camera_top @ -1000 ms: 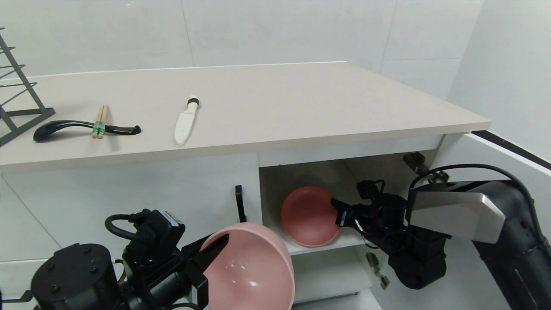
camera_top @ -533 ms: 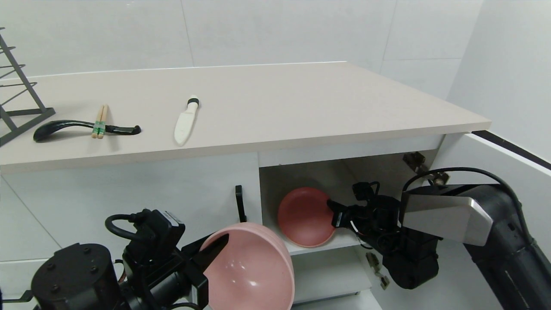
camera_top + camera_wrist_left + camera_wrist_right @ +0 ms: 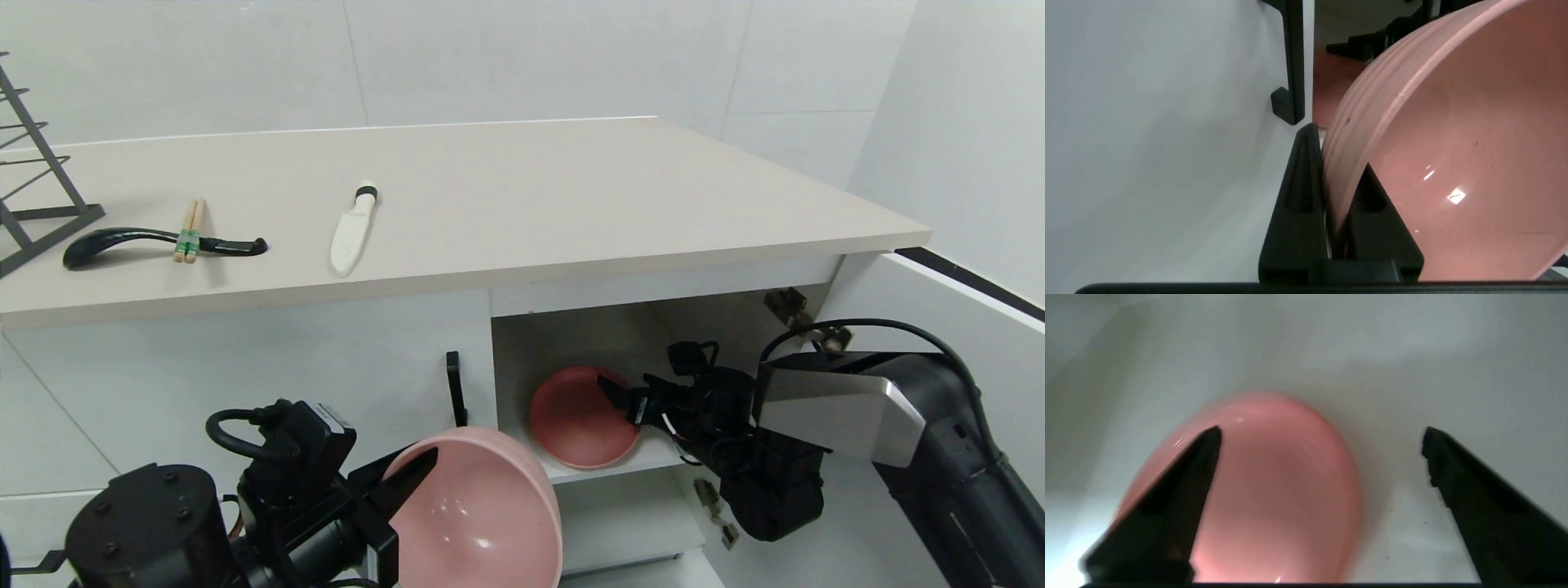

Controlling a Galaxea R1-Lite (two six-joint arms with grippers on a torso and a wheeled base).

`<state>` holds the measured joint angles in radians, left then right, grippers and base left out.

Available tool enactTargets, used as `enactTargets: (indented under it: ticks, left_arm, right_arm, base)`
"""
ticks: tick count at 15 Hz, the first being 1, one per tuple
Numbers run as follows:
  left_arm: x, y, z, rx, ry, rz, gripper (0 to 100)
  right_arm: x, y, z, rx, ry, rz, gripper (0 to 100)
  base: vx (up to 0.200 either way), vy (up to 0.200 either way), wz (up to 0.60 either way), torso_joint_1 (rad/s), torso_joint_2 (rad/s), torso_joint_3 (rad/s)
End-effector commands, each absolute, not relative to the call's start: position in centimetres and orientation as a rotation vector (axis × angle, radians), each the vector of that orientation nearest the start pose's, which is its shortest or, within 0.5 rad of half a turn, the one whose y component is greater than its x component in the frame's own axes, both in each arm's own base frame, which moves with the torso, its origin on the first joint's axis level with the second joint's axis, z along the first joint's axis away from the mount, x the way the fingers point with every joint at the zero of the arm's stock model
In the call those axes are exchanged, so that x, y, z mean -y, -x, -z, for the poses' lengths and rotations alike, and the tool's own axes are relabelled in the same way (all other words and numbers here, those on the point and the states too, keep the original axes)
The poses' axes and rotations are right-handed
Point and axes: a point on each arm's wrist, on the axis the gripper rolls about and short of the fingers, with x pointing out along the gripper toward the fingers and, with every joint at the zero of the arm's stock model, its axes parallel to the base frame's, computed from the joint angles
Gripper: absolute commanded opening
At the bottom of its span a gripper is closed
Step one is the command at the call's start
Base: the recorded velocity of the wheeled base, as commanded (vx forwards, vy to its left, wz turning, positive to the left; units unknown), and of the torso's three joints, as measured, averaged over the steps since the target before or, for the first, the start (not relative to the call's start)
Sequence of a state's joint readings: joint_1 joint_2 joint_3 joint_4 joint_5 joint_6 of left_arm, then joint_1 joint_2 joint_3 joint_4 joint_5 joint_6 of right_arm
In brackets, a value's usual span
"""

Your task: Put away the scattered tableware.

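Observation:
A light pink bowl (image 3: 478, 523) hangs tilted in front of the closed cabinet door, low down, with my left gripper (image 3: 412, 474) shut on its rim (image 3: 1372, 122); its fingers (image 3: 1305, 175) pinch the wall from both sides. Inside the open cabinet, a darker pink bowl (image 3: 581, 420) lies on the upper shelf (image 3: 629, 464). My right gripper (image 3: 622, 398) sits just at that bowl's right rim, open. In the right wrist view the gripper (image 3: 1321, 439) stands wide apart over the bowl (image 3: 1266, 498), not touching it.
On the countertop (image 3: 531, 188) lie a black spoon (image 3: 122, 239), a pair of chopsticks (image 3: 189, 230) and a white knife (image 3: 353, 230); a dark wire rack (image 3: 37, 192) stands at far left. A black handle (image 3: 455, 384) sticks out beside the opening. The open door (image 3: 947, 286) is at right.
My right gripper has opened and let go of the darker pink bowl, which dropped from a tilted pose to rest on the shelf. The left arm with its bowl shifted slightly.

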<state>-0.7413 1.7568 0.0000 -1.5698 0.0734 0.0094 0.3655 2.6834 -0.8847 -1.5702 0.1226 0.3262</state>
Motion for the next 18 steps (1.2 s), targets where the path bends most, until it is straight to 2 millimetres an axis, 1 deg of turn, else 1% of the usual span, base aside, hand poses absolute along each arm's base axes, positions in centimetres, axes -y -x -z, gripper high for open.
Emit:
enactTargets:
  ticks: [1, 2, 3, 4, 6, 7, 8, 9, 10, 11, 13, 15, 17, 18]
  left_arm:
    - [13.3, -14.7, -9.0, -0.172, -0.084, 0.666, 0]
    - [13.3, -14.7, -9.0, -0.173, -0.085, 0.666, 0]
    - [13.3, -14.7, -9.0, -0.173, -0.085, 0.666, 0]
    - [13.3, -14.7, -9.0, -0.172, -0.084, 0.666, 0]
    - [13.3, -14.7, -9.1, -0.168, -0.086, 0.67, 0]
    - [13.3, -14.7, -9.0, -0.169, -0.089, 0.671, 0]
    - [13.4, -14.5, -9.1, -0.165, -0.096, 0.683, 0]
    - [13.6, -14.4, -9.1, -0.161, -0.097, 0.693, 0]
    - [13.7, -14.3, -9.2, -0.157, -0.103, 0.702, 0]
    - [13.7, -14.2, -9.2, -0.142, -0.143, 0.708, 0]
    - [13.7, -14.3, -9.1, -0.124, -0.192, 0.712, 0]
    - [14.5, -14.7, -9.7, -0.084, -0.19, 0.723, 0]
    - [15.6, -15.2, -10.3, -0.041, -0.173, 0.743, 0]
    - [16.6, -15.3, -10.3, -0.027, -0.18, 0.767, 0]
  right_arm:
    - [-14.6, -37.3, 7.6, -0.309, -0.289, -0.443, 100]
    - [-14.5, -37.1, 6.7, -0.295, -0.278, -0.426, 100]
    - [-14.3, -36.5, 5.5, -0.287, -0.249, -0.421, 100]
    - [-14.1, -35.3, 4.6, -0.304, -0.22, -0.426, 100]
    - [-13.9, -32.8, 1.9, -0.31, -0.194, -0.447, 100]
    - [-13.7, -32.2, 1.0, -0.304, -0.195, -0.451, 100]
    - [-13.5, -30.6, -1.1, -0.289, -0.194, -0.466, 100]
    - [-13.5, -29.7, -2.5, -0.271, -0.195, -0.478, 100]
    - [-13.4, -29.2, -3.1, -0.262, -0.193, -0.483, 100]
    - [-13.1, -27.8, -4.5, -0.24, -0.165, -0.497, 100]
    - [-12.3, -25.9, -5.8, -0.229, -0.121, -0.505, 100]
    - [-11.6, -24.4, -6.2, -0.237, -0.085, -0.506, 100]
    - [-11.3, -24.1, -6.2, -0.243, -0.077, -0.492, 100]
    - [-11.2, -23.9, -6.2, -0.244, -0.073, -0.463, 100]
  base:
    - [0.0, 0.0, 0.0, 0.0, 0.0, 0.0]
    - [0.0, 0.0, 0.0, 0.0, 0.0, 0.0]
    - [0.0, 0.0, 0.0, 0.0, 0.0, 0.0]
    - [0.0, 0.0, 0.0, 0.0, 0.0, 0.0]
    - [0.0, 0.0, 0.0, 0.0, 0.0, 0.0]
    - [0.0, 0.0, 0.0, 0.0, 0.0, 0.0]
    - [0.0, 0.0, 0.0, 0.0, 0.0, 0.0]
    - [0.0, 0.0, 0.0, 0.0, 0.0, 0.0]
    - [0.0, 0.0, 0.0, 0.0, 0.0, 0.0]
    - [0.0, 0.0, 0.0, 0.0, 0.0, 0.0]
    - [0.0, 0.0, 0.0, 0.0, 0.0, 0.0]
    - [0.0, 0.0, 0.0, 0.0, 0.0, 0.0]
    - [0.0, 0.0, 0.0, 0.0, 0.0, 0.0]
    - [0.0, 0.0, 0.0, 0.0, 0.0, 0.0]
